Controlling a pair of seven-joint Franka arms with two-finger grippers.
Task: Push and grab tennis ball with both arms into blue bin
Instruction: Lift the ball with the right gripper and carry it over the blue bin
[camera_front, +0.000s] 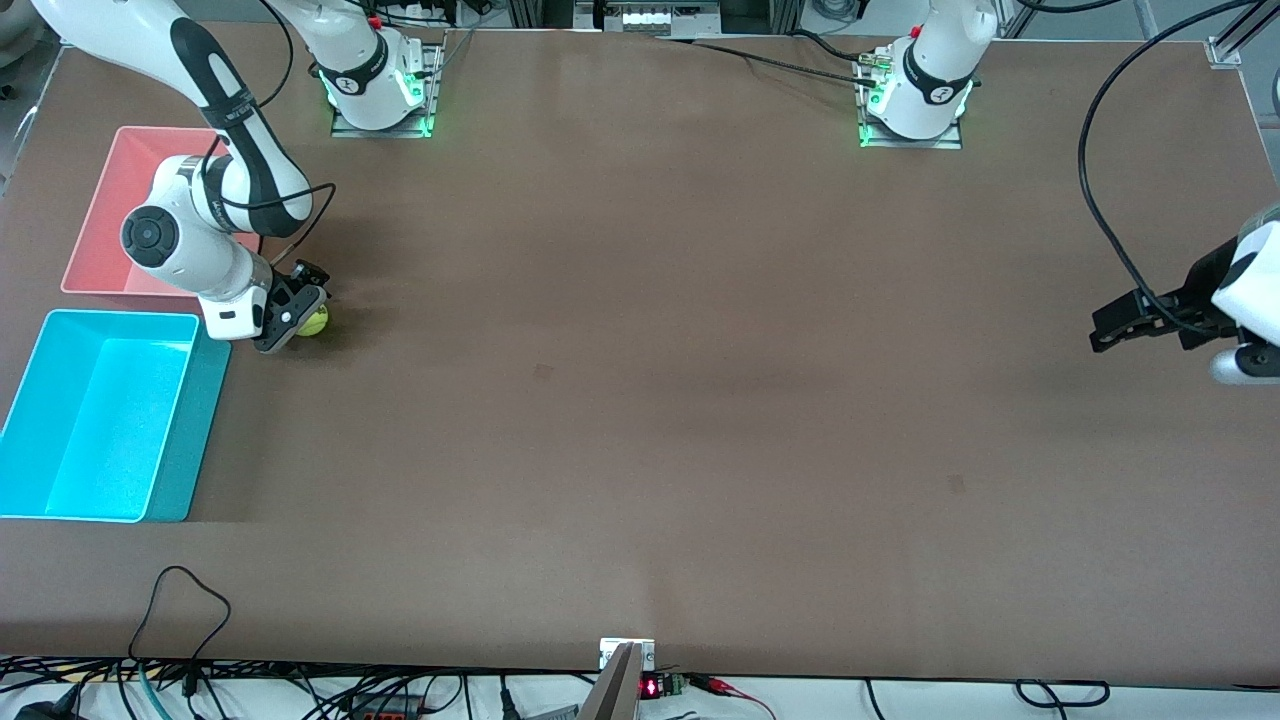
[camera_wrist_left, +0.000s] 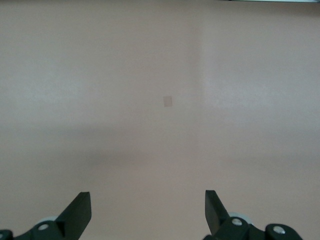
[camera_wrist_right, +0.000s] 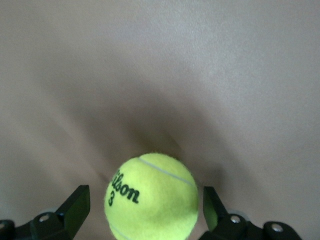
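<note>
Fingers of the right gripper (camera_wrist_right: 142, 207) are spread wide, one on each side of the tennis ball (camera_wrist_right: 152, 197), w/ a visible gap betw. each tip and the felt; nothing is gripped. Right wrist view: ball sits on the desk (camera_wrist_right: 200, 75) betw. the two black fingertips (camera_wrist_right: 75, 207), black logo and the number 3 facing the camera.

Front view: right gripper (camera_front: 290, 310) is low at the desk surface toward the right arm's end of the desk, w/ the ball (camera_front: 314, 321) showing at its tip. Ball rests on the desk, outside both bins. Blue bin (camera_front: 180, 440) stands just beside the gripper, nearer to the front camera than the ball, approx. touching the desk edge at the right arm's end; nothing shows inside it. Pink-red bin (camera_front: 100, 200) stands farther from the front camera than the blue bin, partly covered by the right arm (camera_front: 190, 250), which bends down from its base (camera_front: 380, 90).

Left gripper (camera_front: 1140, 325) waits in the air over the left arm's end of the desk, well apart from ball and bins. Fingers (camera_wrist_left: 80, 212) of the left gripper (camera_wrist_left: 147, 210) are also spread wide and hold nothing; left wrist view shows only bare desk (camera_wrist_left: 160, 75) w/ one small pale mark (camera_wrist_left: 168, 101) betw. them. Left arm's base (camera_front: 915, 90) stands at the desk edge farthest from the front camera
</note>
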